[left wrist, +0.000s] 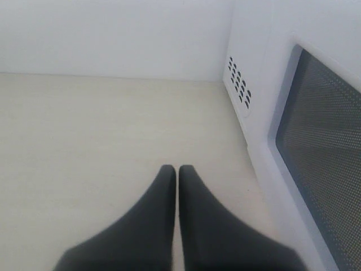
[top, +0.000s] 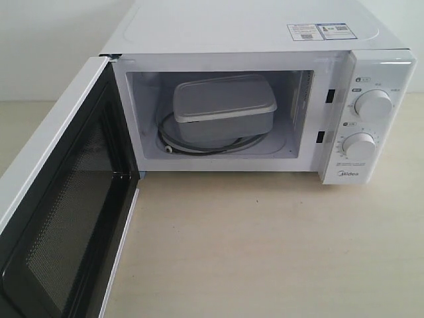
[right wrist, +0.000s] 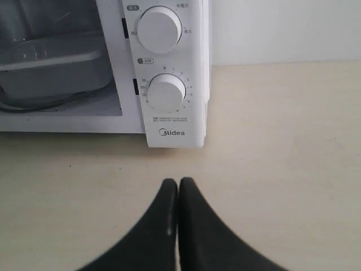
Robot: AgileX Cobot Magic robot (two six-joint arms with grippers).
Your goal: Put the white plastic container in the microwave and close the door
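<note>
White plastic container (top: pixel 224 106) inside microwave (top: pixel 265 40); door (top: pixel 59 205) open.

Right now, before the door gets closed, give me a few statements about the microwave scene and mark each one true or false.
1. The white plastic container sits inside the microwave. True.
2. The left gripper is shut and empty, on the outer side of the door. True.
3. The door is closed. False: it stands wide open, swung out to the left in the exterior view.
4. A gripper is holding the container. False: both are shut on nothing. The right gripper hangs over the table in front of the control panel.
5. The microwave has three dials. False: it has two dials, one above the other.
</note>
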